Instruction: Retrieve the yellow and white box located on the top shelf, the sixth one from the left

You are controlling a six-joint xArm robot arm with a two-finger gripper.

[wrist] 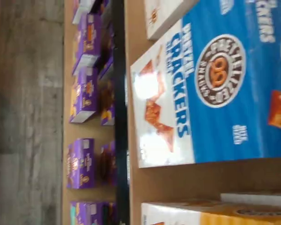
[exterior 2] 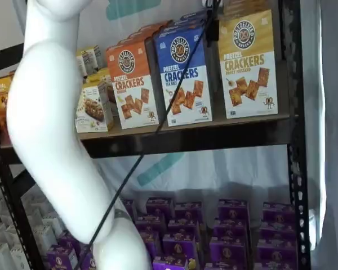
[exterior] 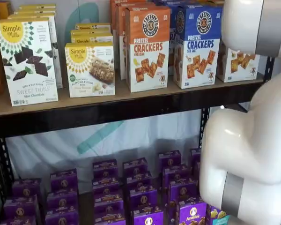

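- The yellow and white box (exterior 2: 248, 64) stands upright at the right end of the top shelf (exterior 2: 214, 135), just beside the blue box (exterior 2: 183, 76); in a shelf view the arm (exterior: 253, 131) hides most of it.
- The orange box (exterior: 147, 47) stands left of the blue one.
- The gripper is at most partly in view, at the top of one shelf view, so its finger state cannot be told.
- Purple boxes (exterior: 143, 197) fill the lower level.

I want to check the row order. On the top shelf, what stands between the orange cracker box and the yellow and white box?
The blue cracker box stands between the orange cracker box and the yellow and white box in a shelf view.
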